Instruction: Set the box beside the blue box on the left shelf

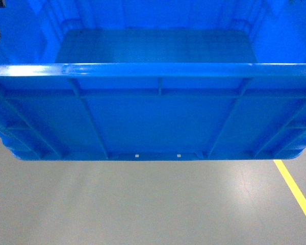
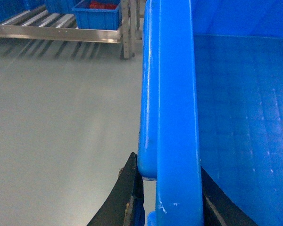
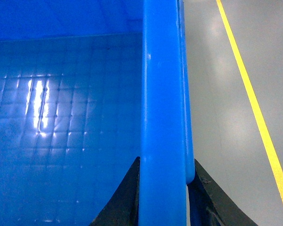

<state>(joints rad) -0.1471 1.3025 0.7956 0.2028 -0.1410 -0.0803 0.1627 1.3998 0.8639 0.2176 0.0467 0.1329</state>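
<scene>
Both hands clamped box (image 1: 153, 112) rim: left hand (image 2: 167, 197) on left wall, right hand (image 3: 162, 193) on right wall, box held above grey floor (image 1: 143, 204). Only left wrist view showed left shelf (image 2: 56, 30) with smaller blue box (image 2: 96, 16); right wrist and head showed yellow line (image 3: 252, 103).

A grey floor (image 1: 143, 204) fills the lower frame, with a yellow line (image 1: 297, 193) slanting across its lower right.

No legible text, label, brand mark or number appears on the box (image 1: 158, 117), the floor (image 1: 143, 204) or the left shelf (image 2: 56, 32).
</scene>
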